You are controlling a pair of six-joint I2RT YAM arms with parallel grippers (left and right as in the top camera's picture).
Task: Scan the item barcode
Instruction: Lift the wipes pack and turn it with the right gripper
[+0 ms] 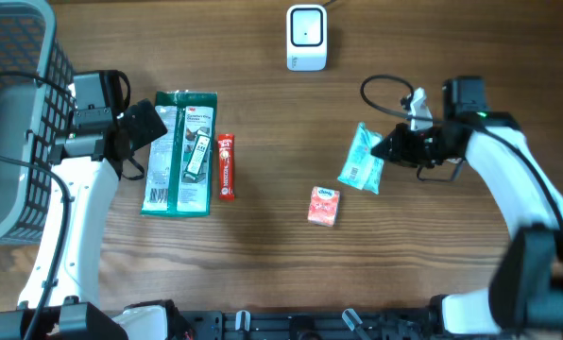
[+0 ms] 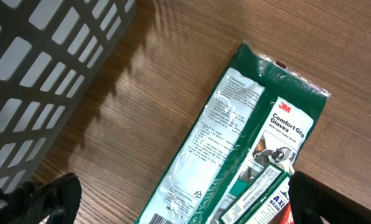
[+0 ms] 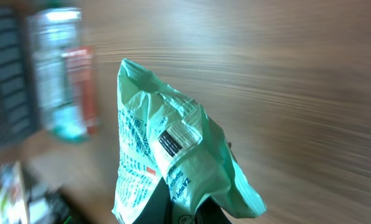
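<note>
Mint-green plastic packet (image 1: 362, 161), one in number, is at the right of the table, clamped along its right edge by the right gripper (image 1: 395, 146), whose jaws are closed tight on the film. In the overhead view its long axis runs from the far side of the table toward the near side, with the far end leaning slightly to the right. A white printed label sits on its near half, facing up. In the right wrist view the packet (image 3: 173, 155) rises out of the fingers (image 3: 192, 214), crumpled, with a small dark barcode patch turned toward that camera. Whether the packet touches the table cannot be told. One white scanner (image 1: 307, 38) stands at the far edge of the table, well apart from the packet and off to its left. One small red box (image 1: 324, 205) lies near the packet's near end, not touching it. One long dark-green glove pack (image 1: 179, 153) lies at the left, its length also running far to near, and one red stick (image 1: 226, 166) lies just beside its right edge, parallel to it. One grey basket (image 1: 17, 113) occupies the far left corner. The left gripper (image 1: 142, 127) hangs over the far left part of the glove pack (image 2: 235, 143) with its jaws spread wide and nothing between them.
</note>
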